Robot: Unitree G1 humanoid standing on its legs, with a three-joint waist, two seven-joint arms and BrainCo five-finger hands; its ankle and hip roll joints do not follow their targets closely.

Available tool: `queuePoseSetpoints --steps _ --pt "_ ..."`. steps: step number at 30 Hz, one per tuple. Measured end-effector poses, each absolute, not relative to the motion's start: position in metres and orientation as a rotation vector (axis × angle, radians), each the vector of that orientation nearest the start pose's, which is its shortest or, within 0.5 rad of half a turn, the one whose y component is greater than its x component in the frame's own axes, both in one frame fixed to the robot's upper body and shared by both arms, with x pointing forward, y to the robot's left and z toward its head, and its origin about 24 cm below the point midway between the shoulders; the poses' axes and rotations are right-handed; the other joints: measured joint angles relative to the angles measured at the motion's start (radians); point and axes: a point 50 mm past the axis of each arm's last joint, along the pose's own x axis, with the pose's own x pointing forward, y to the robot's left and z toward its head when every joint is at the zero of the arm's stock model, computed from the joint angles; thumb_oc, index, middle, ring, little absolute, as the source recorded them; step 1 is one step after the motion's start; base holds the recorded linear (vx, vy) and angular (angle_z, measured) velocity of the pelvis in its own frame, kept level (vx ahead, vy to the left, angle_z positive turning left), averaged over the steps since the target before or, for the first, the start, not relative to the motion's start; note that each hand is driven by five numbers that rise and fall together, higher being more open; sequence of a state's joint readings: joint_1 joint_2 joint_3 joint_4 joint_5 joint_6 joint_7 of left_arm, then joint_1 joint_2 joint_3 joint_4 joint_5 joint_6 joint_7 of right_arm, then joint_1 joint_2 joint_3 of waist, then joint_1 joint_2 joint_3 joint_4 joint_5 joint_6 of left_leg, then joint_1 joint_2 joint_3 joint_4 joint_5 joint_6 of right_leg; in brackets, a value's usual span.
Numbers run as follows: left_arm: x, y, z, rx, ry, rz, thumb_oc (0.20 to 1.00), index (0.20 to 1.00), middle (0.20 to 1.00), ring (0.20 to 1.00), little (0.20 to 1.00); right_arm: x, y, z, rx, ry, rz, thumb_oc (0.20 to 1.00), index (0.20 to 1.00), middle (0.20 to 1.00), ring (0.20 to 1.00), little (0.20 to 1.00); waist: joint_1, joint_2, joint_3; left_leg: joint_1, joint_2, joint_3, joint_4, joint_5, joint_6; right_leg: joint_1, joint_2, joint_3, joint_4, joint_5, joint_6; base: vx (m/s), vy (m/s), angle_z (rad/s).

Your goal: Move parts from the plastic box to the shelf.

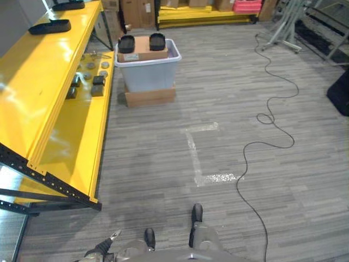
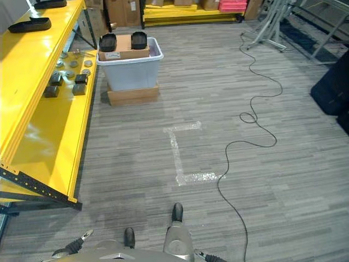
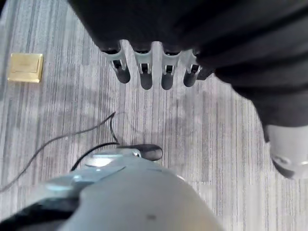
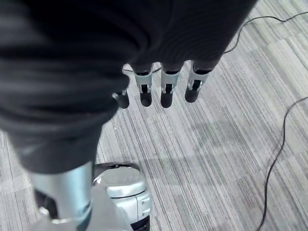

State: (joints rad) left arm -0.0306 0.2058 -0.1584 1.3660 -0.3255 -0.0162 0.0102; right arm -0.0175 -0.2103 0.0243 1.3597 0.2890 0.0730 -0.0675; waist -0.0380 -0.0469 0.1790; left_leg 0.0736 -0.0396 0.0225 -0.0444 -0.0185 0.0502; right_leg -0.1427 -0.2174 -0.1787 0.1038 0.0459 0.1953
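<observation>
A pale translucent plastic box [image 1: 148, 71] stands on a flat cardboard base on the floor, far ahead beside the yellow shelf [image 1: 49, 93]. Across its top lies a cardboard carton [image 1: 143, 50] carrying two black tray-like parts [image 1: 126, 43]. My left hand [image 3: 144, 72] hangs low at my side over the grey floor, fingers straight and empty. My right hand [image 4: 166, 89] hangs the same way, open, with nothing in it. Both hands are far from the box.
The shelf's top board holds two black parts [image 1: 50, 26]; its lower board carries several small dark and round metal pieces [image 1: 92, 79]. White tape [image 1: 199, 158] marks the floor ahead. A black cord [image 1: 272, 131] snakes along the right. More yellow racking [image 1: 207, 13] stands at the back.
</observation>
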Motion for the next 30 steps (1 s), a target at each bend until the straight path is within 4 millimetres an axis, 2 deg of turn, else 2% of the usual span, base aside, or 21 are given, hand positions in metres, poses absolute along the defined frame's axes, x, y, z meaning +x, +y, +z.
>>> queuePoseSetpoints --steps 2,4,5,8,9,10,11,12,13,14,15,16,17,18,19,20,21,25,27,29,30 --pt "0.071 0.224 -0.169 0.019 1.302 0.231 1.0 1.0 1.0 1.0 1.0 0.055 -0.234 -0.17 0.013 1.394 -0.365 1.0 1.0 1.0 1.0 1.0 -0.01 -0.001 -0.005 0.027 0.03 -0.016 0.001 -0.018 -0.025 0.027 0.036 -0.005 -0.01 0.002 -0.012 0.43 -0.256 0.53" --pt "0.065 0.221 -0.171 0.013 1.317 0.233 1.0 1.0 1.0 1.0 1.0 0.058 -0.243 -0.167 -0.034 1.391 -0.357 1.0 1.0 1.0 1.0 1.0 -0.012 0.011 -0.012 0.032 0.062 -0.014 0.101 -0.064 -0.031 0.072 0.08 0.004 -0.017 -0.004 -0.03 0.42 -0.276 0.29" --pt "0.059 0.218 -0.172 0.001 1.332 0.236 1.0 1.0 1.0 1.0 1.0 0.056 -0.252 -0.165 -0.085 1.403 -0.35 1.0 1.0 1.0 1.0 1.0 -0.011 0.059 -0.061 0.034 0.122 -0.015 0.1 -0.077 -0.046 0.06 0.139 0.013 0.031 -0.01 -0.099 0.38 -0.284 0.0" --pt "0.055 0.221 -0.172 -0.008 1.337 0.255 1.0 1.0 1.0 1.0 1.0 0.053 -0.253 -0.165 -0.094 1.409 -0.342 1.0 1.0 1.0 1.0 1.0 -0.022 0.028 -0.119 0.029 0.159 0.008 0.105 -0.112 -0.065 -0.002 0.167 0.021 0.127 -0.088 -0.181 0.26 -0.244 0.07" --pt "0.058 0.22 -0.172 -0.02 1.33 0.262 1.0 1.0 1.0 1.0 1.0 0.06 -0.253 -0.164 -0.098 1.39 -0.335 1.0 1.0 1.0 1.0 1.0 -0.022 0.016 -0.122 0.007 0.163 0.013 0.197 -0.061 -0.09 0.002 0.175 0.015 0.12 -0.093 -0.199 0.29 -0.403 0.16" --pt "0.058 0.23 -0.17 -0.036 1.323 0.315 1.0 1.0 1.0 1.0 1.0 0.06 -0.252 -0.165 -0.095 1.397 -0.331 1.0 1.0 1.0 1.0 1.0 -0.02 -0.015 -0.121 -0.083 0.167 0.021 0.367 -0.005 -0.172 0.019 0.182 0.016 0.087 -0.096 -0.207 0.22 -0.347 0.05" --pt "0.063 0.234 -0.168 -0.039 1.309 0.337 1.0 1.0 1.0 1.0 1.0 0.06 -0.252 -0.165 -0.093 1.401 -0.334 1.0 1.0 1.0 1.0 1.0 -0.014 -0.024 -0.124 -0.152 0.166 0.02 0.49 0.032 -0.163 0.031 0.187 0.018 0.063 -0.083 -0.227 0.18 -0.295 0.03" --pt "0.068 0.237 -0.167 -0.053 1.293 0.368 1.0 1.0 1.0 1.0 1.0 0.059 -0.252 -0.165 -0.093 1.409 -0.336 1.0 1.0 1.0 1.0 1.0 -0.006 -0.057 -0.108 -0.259 0.168 0.005 0.665 0.108 -0.164 0.042 0.184 0.027 0.043 -0.06 -0.26 0.15 -0.14 -0.07" --pt "0.074 0.243 -0.165 -0.052 1.272 0.392 1.0 1.0 1.0 1.0 1.0 0.066 -0.252 -0.164 -0.096 1.397 -0.335 1.0 1.0 1.0 1.0 1.0 0.008 -0.062 -0.096 -0.36 0.169 -0.017 0.798 0.212 -0.16 0.052 0.19 0.032 0.033 -0.048 -0.279 0.19 -0.066 -0.05" --pt "0.084 0.245 -0.162 -0.054 1.248 0.394 1.0 1.0 1.0 1.0 1.0 0.066 -0.253 -0.163 -0.101 1.401 -0.338 1.0 1.0 1.0 1.0 1.0 0.013 -0.068 -0.079 -0.447 0.167 -0.023 0.909 0.203 -0.14 0.069 0.194 0.024 0.012 -0.044 -0.286 0.26 -0.023 -0.15" --pt "0.084 0.246 -0.162 -0.07 1.241 0.415 1.0 1.0 1.0 1.0 1.0 0.066 -0.253 -0.163 -0.103 1.405 -0.336 1.0 1.0 1.0 1.0 1.0 0.028 -0.067 -0.061 -0.491 0.156 0.003 0.917 0.158 -0.115 0.092 0.195 0.024 -0.013 -0.046 -0.284 0.33 0.027 -0.11" --pt "0.083 0.246 -0.162 -0.077 1.244 0.423 1.0 1.0 1.0 1.0 1.0 0.065 -0.253 -0.164 -0.103 1.41 -0.335 1.0 1.0 1.0 1.0 1.0 0.028 -0.068 -0.054 -0.512 0.144 0.025 0.878 0.141 -0.11 0.11 0.195 0.027 -0.043 -0.046 -0.284 0.26 0.049 -0.16" --pt "0.082 0.245 -0.163 -0.089 1.246 0.439 1.0 1.0 1.0 1.0 1.0 0.063 -0.25 -0.165 -0.105 1.422 -0.327 1.0 1.0 1.0 1.0 1.0 0.033 -0.085 -0.042 -0.505 0.115 0.094 0.717 0.134 -0.11 0.144 0.188 0.033 -0.101 -0.054 -0.269 0.3 0.083 -0.23" --pt "0.081 0.24 -0.164 -0.103 1.252 0.44 1.0 1.0 1.0 1.0 1.0 0.064 -0.25 -0.165 -0.113 1.43 -0.321 1.0 1.0 1.0 1.0 1.0 0.039 -0.074 -0.041 -0.474 0.097 0.152 0.514 0.141 -0.112 0.176 0.191 0.033 -0.147 -0.082 -0.225 0.37 0.113 -0.46" --pt "0.079 0.237 -0.165 -0.113 1.257 0.441 1.0 1.0 1.0 1.0 1.0 0.067 -0.251 -0.164 -0.118 1.427 -0.32 1.0 1.0 1.0 1.0 1.0 0.046 -0.049 -0.034 -0.464 0.089 0.173 0.388 0.145 -0.118 0.184 0.205 0.033 -0.155 -0.073 -0.234 0.7 0.213 -0.75" --pt "0.073 0.23 -0.168 -0.137 1.28 0.458 1.0 1.0 1.0 1.0 1.0 0.071 -0.255 -0.162 -0.148 1.423 -0.309 1.0 1.0 1.0 1.0 1.0 0.045 0.018 -0.023 -0.412 0.086 0.157 0.087 0.171 -0.16 0.21 0.249 -0.022 -0.185 -0.019 -0.255 0.93 0.277 -0.72" --pt "0.069 0.228 -0.169 -0.149 1.306 0.477 1.0 1.0 1.0 1.0 1.0 0.068 -0.262 -0.161 -0.176 1.441 -0.308 1.0 1.0 1.0 1.0 1.0 0.046 0.074 -0.021 -0.414 0.087 0.122 -0.05 0.183 -0.193 0.227 0.287 -0.027 -0.179 -0.023 -0.271 0.88 0.258 -0.67" --pt "0.063 0.233 -0.169 -0.204 1.306 0.547 1.0 1.0 1.0 1.0 1.0 0.065 -0.27 -0.159 -0.2 1.436 -0.311 1.0 1.0 1.0 1.0 1.0 0.093 0.074 -0.015 -0.445 0.101 0.114 -0.042 0.198 -0.189 0.292 0.285 0.014 -0.147 -0.061 -0.3 0.61 0.179 -0.47" --pt "0.06 0.238 -0.169 -0.23 1.3 0.598 1.0 1.0 1.0 1.0 1.0 0.069 -0.271 -0.158 -0.248 1.43 -0.279 1.0 1.0 1.0 1.0 1.0 0.146 0.053 -0.022 -0.379 0.116 0.118 -0.041 0.183 -0.127 0.333 0.274 0.062 -0.06 -0.177 -0.263 0.9 0.298 -0.6" --pt "0.06 0.241 -0.168 -0.218 1.299 0.606 1.0 1.0 1.0 1.0 1.0 0.067 -0.268 -0.159 -0.228 1.436 -0.288 1.0 1.0 1.0 1.0 1.0 0.152 0.031 -0.024 -0.34 0.091 0.116 0.077 0.158 -0.092 0.373 0.239 0.064 -0.016 -0.244 -0.25 0.54 0.26 -0.17" --pt "0.055 0.243 -0.168 -0.203 1.309 0.606 1.0 1.0 1.0 1.0 1.0 0.062 -0.265 -0.161 -0.22 1.447 -0.284 1.0 1.0 1.0 1.0 1.0 0.16 0.003 -0.043 -0.31 0.062 0.121 0.153 0.15 -0.075 0.391 0.203 0.063 -0.001 -0.277 -0.237 0.44 0.286 -0.15"
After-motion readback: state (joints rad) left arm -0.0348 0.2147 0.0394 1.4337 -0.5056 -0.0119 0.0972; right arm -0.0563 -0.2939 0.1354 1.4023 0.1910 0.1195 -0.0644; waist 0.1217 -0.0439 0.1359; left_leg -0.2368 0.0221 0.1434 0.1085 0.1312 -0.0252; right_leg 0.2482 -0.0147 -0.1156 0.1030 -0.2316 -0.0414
